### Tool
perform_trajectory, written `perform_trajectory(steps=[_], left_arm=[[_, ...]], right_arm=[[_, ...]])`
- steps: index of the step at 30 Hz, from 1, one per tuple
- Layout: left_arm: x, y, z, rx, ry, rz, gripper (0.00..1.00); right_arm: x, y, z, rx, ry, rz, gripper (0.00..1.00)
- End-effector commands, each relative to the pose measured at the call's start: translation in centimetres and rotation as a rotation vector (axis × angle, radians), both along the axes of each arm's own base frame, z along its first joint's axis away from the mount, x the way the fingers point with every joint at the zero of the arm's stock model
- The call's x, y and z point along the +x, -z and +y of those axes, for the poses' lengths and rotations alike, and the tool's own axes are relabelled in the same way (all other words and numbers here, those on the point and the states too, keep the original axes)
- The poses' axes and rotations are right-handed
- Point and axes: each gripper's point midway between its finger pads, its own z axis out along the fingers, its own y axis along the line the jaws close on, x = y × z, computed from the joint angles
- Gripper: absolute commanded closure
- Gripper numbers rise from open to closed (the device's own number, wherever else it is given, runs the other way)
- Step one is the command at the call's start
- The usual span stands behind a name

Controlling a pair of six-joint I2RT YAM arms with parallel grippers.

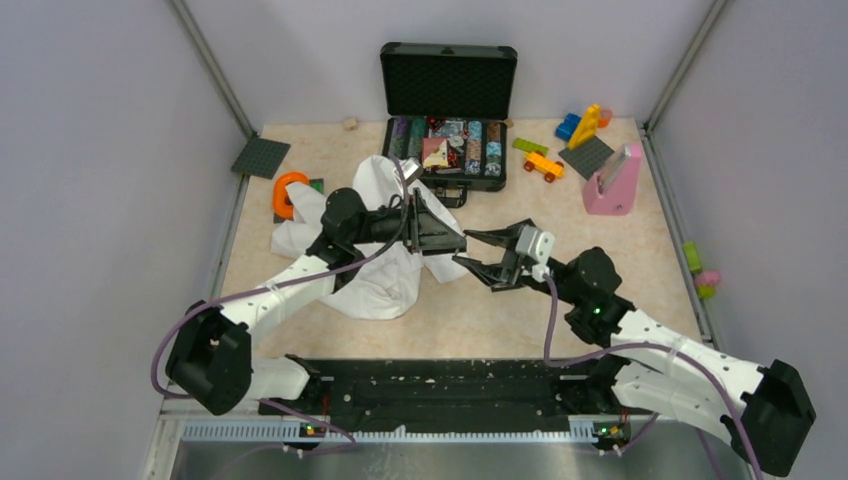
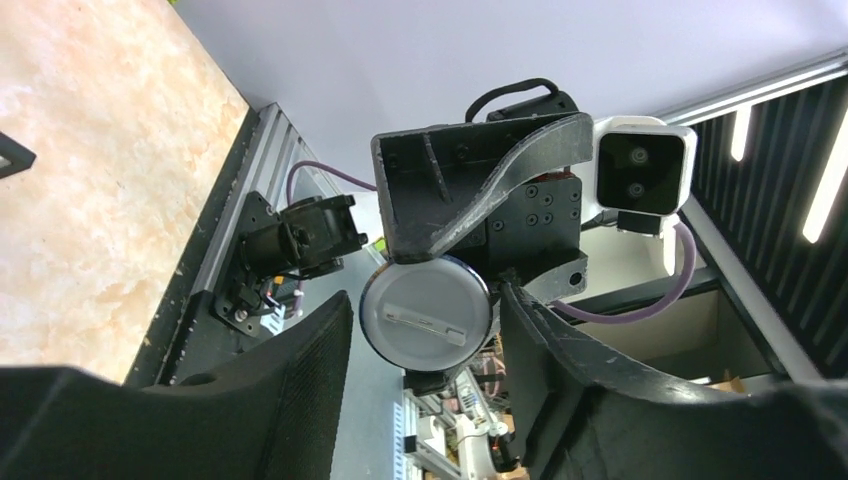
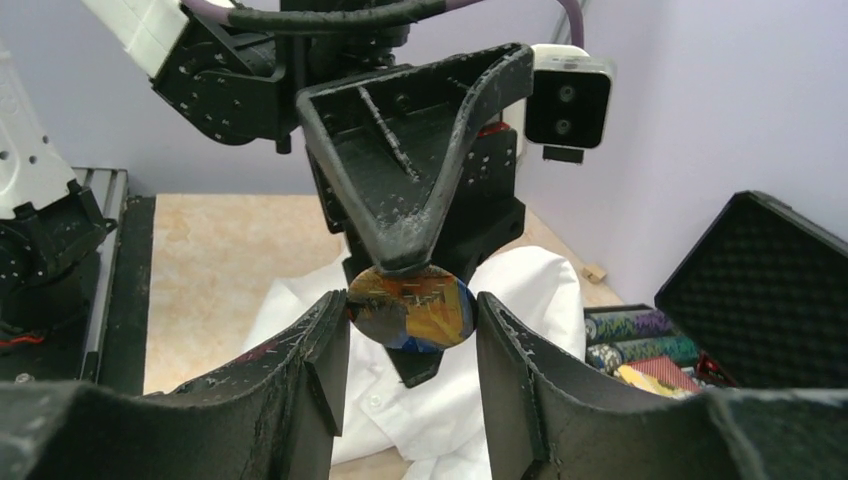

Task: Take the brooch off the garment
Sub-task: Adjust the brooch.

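**Above the beige tabletop, a brooch between two claws**

Beige, marbled tabletop (image 1: 560, 300) fills the overhead view, with the white shirt (image 1: 375, 285) crumpled left of centre. We find the brooch (image 3: 412, 310) at the centre of the right wrist view, held in the air clear of the cloth behind it. The left claw (image 2: 425, 298) is letting go of its rim top and bottom, while the right claw (image 3: 412, 300) sits closed against its left and right edges. Contact there looks made, though we cannot be sure how firmly it presses. We judge the brooch light and rigid, with a painted face glossy enough to slip. Its pale back, at the centre of the left wrist view, carries a thin pin bar (image 2: 425, 318). Gripping the rim, off that pin, suits best.
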Motion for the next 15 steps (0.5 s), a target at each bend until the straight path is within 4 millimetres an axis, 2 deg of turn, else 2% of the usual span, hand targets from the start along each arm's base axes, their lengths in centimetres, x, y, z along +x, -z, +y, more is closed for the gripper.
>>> perform_trajectory(steps=[1, 4, 6, 10, 11, 15], left_arm=[[0.0, 0.3, 0.3, 0.017, -0.032, -0.071, 0.34], [0.6, 0.9, 0.7, 0.06, -0.074, -0.095, 0.18], [1.2, 1.6, 1.2, 0.106, -0.116, -0.118, 0.11], [3.1, 3.3, 3.2, 0.22, -0.261, -0.166, 0.07], [3.7, 3.9, 3.8, 0.261, -0.31, -0.178, 0.07], [5.5, 6.7, 6.5, 0.426, -0.493, -0.264, 0.07]], right_arm=[[0.1, -1.8, -0.2, 0.002, 0.019, 0.064, 0.71], [0.4, 0.0, -0.4, -0.065, 0.044, 0.161, 0.71], [0.5, 1.4, -0.7, -0.118, 0.063, 0.22, 0.72], [0.7, 4.6, -1.7, -0.249, 0.119, 0.35, 0.74], [0.8, 6.0, -2.2, -0.3, 0.151, 0.399, 0.74], [2.1, 8.5, -3.7, -0.426, 0.281, 0.538, 0.74]])
